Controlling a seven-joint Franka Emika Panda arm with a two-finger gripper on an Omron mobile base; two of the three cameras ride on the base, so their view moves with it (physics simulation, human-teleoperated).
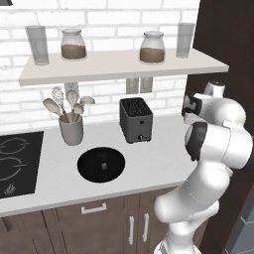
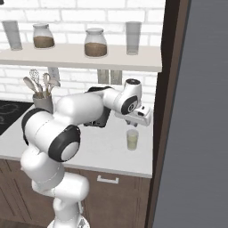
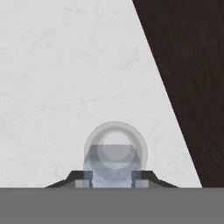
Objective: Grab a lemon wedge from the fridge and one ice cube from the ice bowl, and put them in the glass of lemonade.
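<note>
Hovering gripper (image 2: pixel 132 125), glass of lemonade (image 2: pixel 132 140) directly below

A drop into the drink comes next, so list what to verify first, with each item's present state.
1. Ice cube held between the fingers: ok, a pale block spans the gap.
2. Gripper over the glass of lemonade: ok, the rim lies just past the fingers in the hand view.
3. Glass upright on the counter: ok.
4. Lemon wedge already in the glass: no, only pale yellow lemonade shows.
5. Glass apart from the dark side panel: ok.
</note>
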